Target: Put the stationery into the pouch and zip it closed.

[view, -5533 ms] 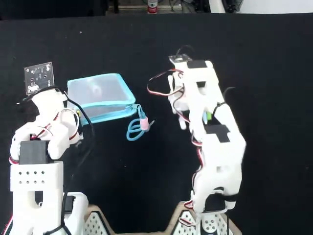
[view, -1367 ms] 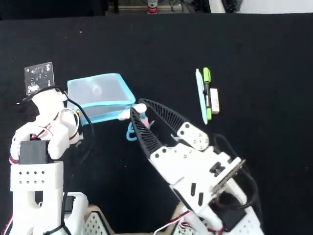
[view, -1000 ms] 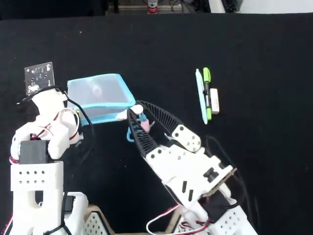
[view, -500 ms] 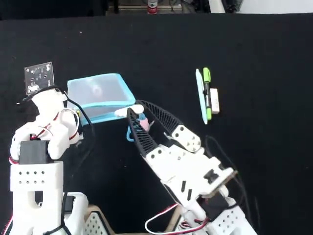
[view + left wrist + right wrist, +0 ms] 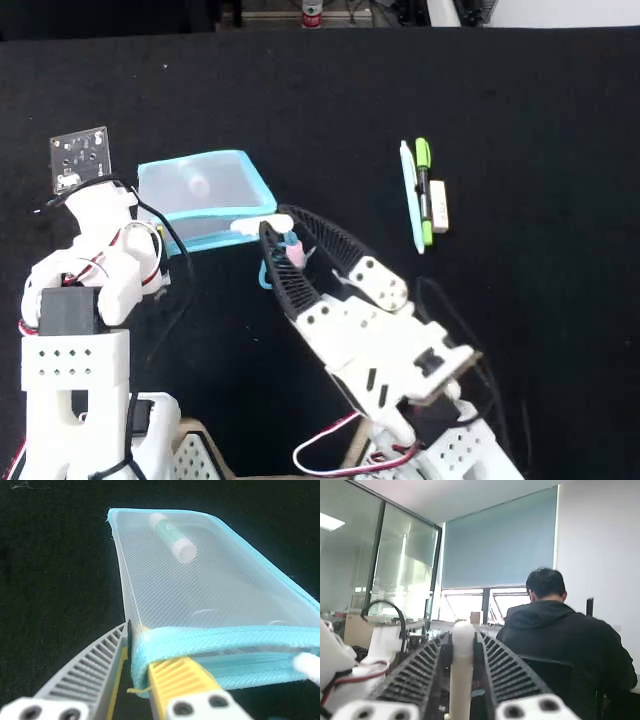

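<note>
Black worktop (image 5: 560, 330), two arms along its near edge. The pouch (image 5: 205, 190), clear mesh with turquoise trim, lies flat on the left half of the worktop, about midway between the near and far edges. A green-and-white tube (image 5: 172, 534) lies inside it, toward the far end. The left gripper (image 5: 136, 647) is clamped on the pouch's near left corner, grey ribbed finger on one side of the turquoise band and yellow finger on the other, both touching the fabric. The right arm reaches from the near middle of the worktop toward the pouch's near right corner. The right gripper (image 5: 272, 224) has its black ribbed fingers closed on a white stick (image 5: 248, 227); the right wrist view shows the stick pinched upright between the two fingers. The stick's free end sits at the zip edge of the pouch, touching or just beside the trim; I cannot tell whether it has entered the mouth. A pink zip pull (image 5: 294, 252) with a blue cord loop (image 5: 268, 274) lies off that same corner, just beside the lower black finger. Three items lie together on the right half of the worktop, well apart from the pouch: a pale teal pen (image 5: 410, 195), a green marker (image 5: 423, 185) and a white eraser (image 5: 438, 207), side by side and roughly parallel, the eraser on the outer side.
</note>
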Available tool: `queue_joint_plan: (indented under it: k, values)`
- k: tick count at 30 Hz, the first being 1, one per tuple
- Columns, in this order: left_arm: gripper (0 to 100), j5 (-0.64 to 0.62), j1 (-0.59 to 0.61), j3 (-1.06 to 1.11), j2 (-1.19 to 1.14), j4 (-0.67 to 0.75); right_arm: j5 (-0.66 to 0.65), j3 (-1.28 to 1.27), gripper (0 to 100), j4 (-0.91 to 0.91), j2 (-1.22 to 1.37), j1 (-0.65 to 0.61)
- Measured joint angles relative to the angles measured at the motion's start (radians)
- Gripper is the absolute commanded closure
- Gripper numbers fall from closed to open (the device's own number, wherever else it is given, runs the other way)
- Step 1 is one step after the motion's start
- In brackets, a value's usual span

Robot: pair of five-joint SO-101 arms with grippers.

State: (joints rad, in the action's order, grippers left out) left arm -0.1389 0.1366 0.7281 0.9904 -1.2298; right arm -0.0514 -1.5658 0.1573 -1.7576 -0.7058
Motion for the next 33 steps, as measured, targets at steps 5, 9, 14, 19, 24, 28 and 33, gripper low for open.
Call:
queue_joint_plan:
  k: [5, 9, 14, 19, 24, 28, 33]
  values:
    - [97, 0.000, 0.000, 0.000, 0.000, 0.000, 0.000, -0.092, 98.8, 0.003, 0.000, 0.000]
    - [97, 0.000, 0.000, 0.000, 0.000, 0.000, 0.000, -0.123, 98.7, 0.003, 0.000, 0.000]
    - [97, 0.000, 0.000, 0.000, 0.000, 0.000, 0.002, -0.126, 98.7, 0.003, 0.002, 0.000]
    - [97, 0.000, 0.000, 0.000, 0.000, 0.000, -0.002, -0.126, 98.6, -0.040, 0.003, -0.035]
    - [97, 0.000, 0.000, 0.000, 0.000, 0.000, -0.002, -0.049, 98.6, -0.143, 0.086, -0.094]
    - [97, 0.000, 0.000, 0.000, 0.000, 0.000, -0.002, 0.026, 98.6, -0.150, 0.221, -0.104]
    - [97, 0.000, 0.000, 0.000, 0.000, 0.000, 0.003, 0.092, 96.6, -0.150, 0.391, -0.106]
